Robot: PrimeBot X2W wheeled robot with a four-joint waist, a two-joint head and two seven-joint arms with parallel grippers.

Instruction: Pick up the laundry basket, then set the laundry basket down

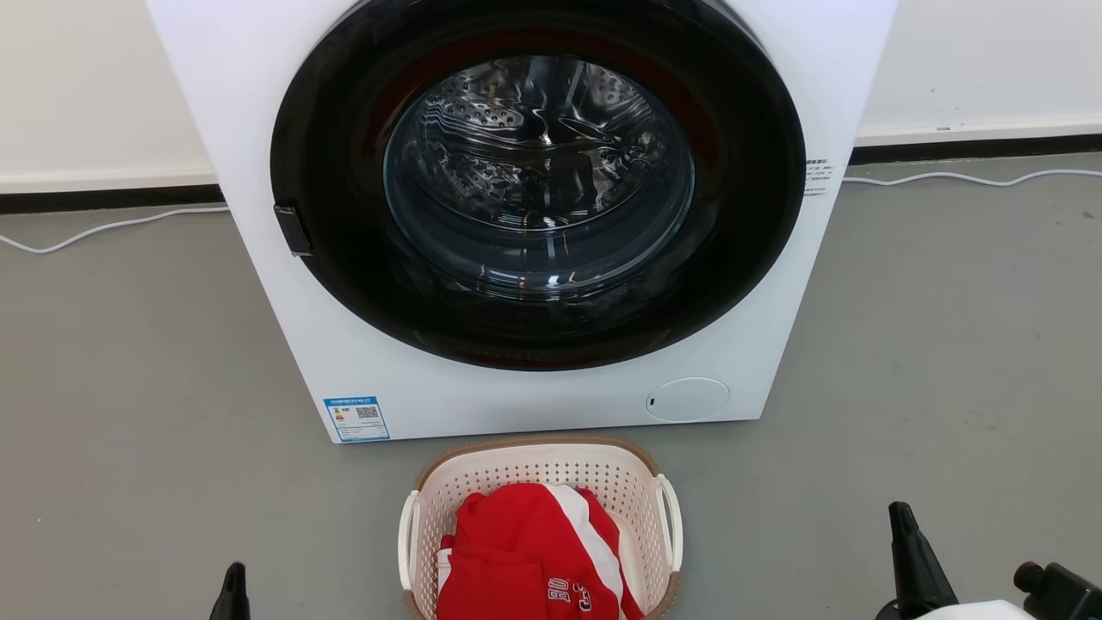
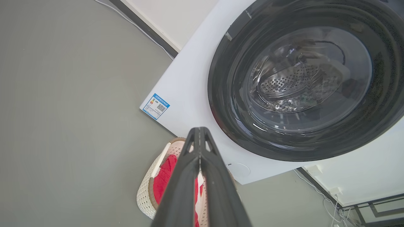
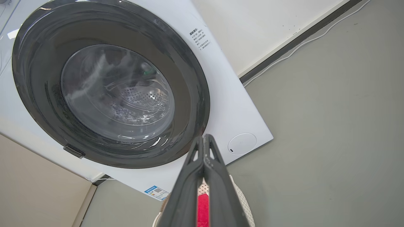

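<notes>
— Looking along the left gripper (image 2: pixel 199 130), how do its two long dark fingers stand?

— Pressed flat together, tip to tip, with nothing between them. The right gripper (image 3: pixel 204 137) is the same: both fingers closed on each other, holding nothing.

— Where are they from the head?

— The left one's tip pokes up at the lower left edge and the right one rises at the lower right. Each hangs over the plain grey floor (image 1: pixel 129 387), touching nothing.

— What sits between them?

— The cream-white perforated plastic laundry basket (image 1: pixel 560 472), rounded-rectangular with a brown woven-look rim. It stands on the floor at the bottom middle of that view, well apart from both grippers. Nothing touches the white loop handle on each side.

— Anything in it?

— A crumpled red garment with white stripes (image 1: pixel 516 551), lying loose inside. There is white lettering on it that I cannot read.

— And beyond?

— Just past the basket's far rim stands a white front-loading washing machine (image 1: pixel 534 405); whether the two touch, I cannot tell. Its big round dark-framed glass door (image 1: pixel 538 181) looks shut, with the perforated metal drum showing through. A small blue label (image 1: pixel 356 418) sits low on the front toward the robot's left, and a round white cap (image 1: pixel 687 399) low toward its right. A thin white cable (image 1: pixel 103 228) runs along the foot of the pale wall behind.
</notes>
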